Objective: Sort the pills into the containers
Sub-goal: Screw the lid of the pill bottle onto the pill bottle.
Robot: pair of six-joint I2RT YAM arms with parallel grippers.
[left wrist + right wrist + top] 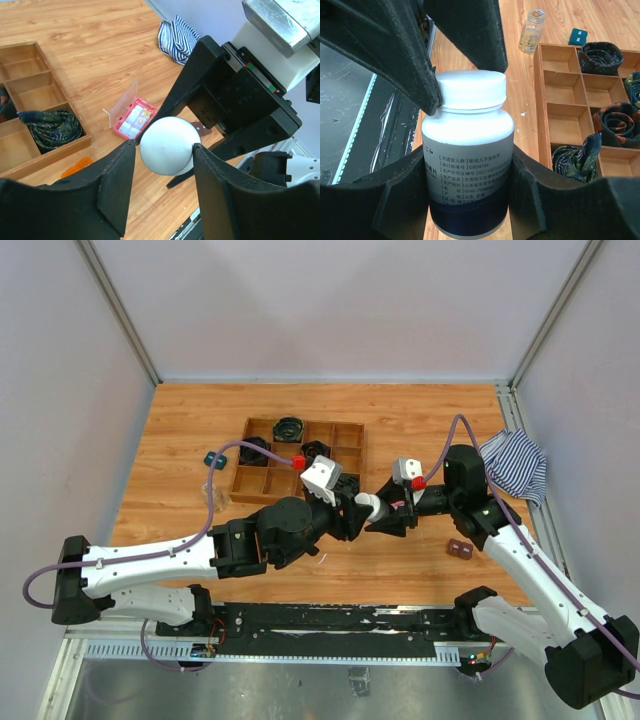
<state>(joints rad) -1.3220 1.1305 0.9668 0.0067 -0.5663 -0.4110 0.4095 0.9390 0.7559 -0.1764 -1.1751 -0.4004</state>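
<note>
bottle (470,125), one, held by left hand (165,150) and right hand (467,172); one vial (532,31).

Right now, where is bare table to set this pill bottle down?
Bare table runs behind the wooden tray along the far edge, and between the tray and the striped cloth. It is crowded in front of the tray, where the left gripper and right gripper meet on the pill bottle near the pink pill box.
</note>
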